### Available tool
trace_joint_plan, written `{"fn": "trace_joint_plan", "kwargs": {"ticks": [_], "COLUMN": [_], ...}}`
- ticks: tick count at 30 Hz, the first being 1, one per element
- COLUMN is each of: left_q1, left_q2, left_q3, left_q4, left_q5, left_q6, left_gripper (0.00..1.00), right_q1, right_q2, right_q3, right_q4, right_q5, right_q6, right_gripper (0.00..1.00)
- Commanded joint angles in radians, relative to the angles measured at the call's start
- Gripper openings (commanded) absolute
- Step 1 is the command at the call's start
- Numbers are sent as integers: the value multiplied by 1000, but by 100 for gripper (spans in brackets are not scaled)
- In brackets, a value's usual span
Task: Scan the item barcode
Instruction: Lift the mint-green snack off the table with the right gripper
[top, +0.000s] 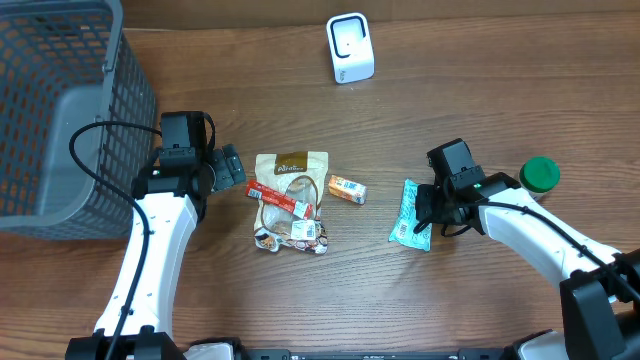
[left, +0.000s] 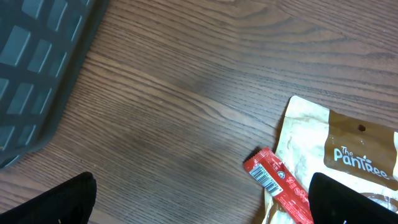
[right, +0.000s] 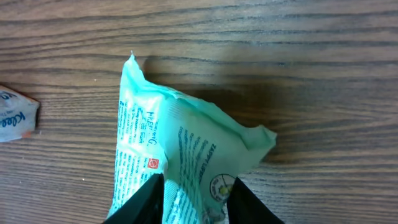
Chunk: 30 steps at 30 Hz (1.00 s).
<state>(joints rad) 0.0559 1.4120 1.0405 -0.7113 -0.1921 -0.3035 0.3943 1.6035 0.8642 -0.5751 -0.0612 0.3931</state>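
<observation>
Judging the step: I take it my right gripper (right: 198, 198) must get a firm hold on the teal packet (right: 186, 137) and carry it to the white scanner (top: 350, 48).
Doing it well: I should pinch only the packet's end so my fingers cover no print. I should lift it clear of the table (top: 480, 90) before swinging across, then hold the barcode flat to the scanner's face.
Barcode: I see small print and a red mark on the upper side, but no barcode I can make out. It may be underneath, so a turn of the wrist may be needed.
Right gripper: narrow, with one finger on each side of the packet's near end. I cannot tell whether they press it or only flank it.
Packet and gripper: the packet lies crumpled on the table. Its near end sits between my fingers and the rest stretches away from them.
Packet and scanner: well apart; the scanner stands far across the table.
Left gripper (left: 205, 202): wide, holding nothing, hovering just beside a brown pouch (left: 348, 149) and a red stick (left: 277, 183).
</observation>
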Motion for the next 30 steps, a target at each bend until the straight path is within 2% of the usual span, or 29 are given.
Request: {"fn": "trace_joint_plan", "kwargs": {"ticks": [1, 6, 22, 30], "left_q1": [0, 0, 0, 0], "left_q2": [1, 1, 1, 1], "left_q3": [11, 11, 11, 11], "left_q4": [2, 1, 1, 1], "left_q5": [-10, -10, -10, -10], "left_q6": [4, 4, 4, 4], "left_gripper": [100, 100, 100, 100], "right_q1": [-2, -2, -2, -2], "right_q2": [-6, -6, -6, -6], "right_q3": [-10, -32, -56, -79], "right_q4": [6, 7, 29, 56], "right_q5": [-5, -3, -4, -5], "right_q6": [5, 49, 53, 106], "right_gripper": [37, 42, 41, 41]}}
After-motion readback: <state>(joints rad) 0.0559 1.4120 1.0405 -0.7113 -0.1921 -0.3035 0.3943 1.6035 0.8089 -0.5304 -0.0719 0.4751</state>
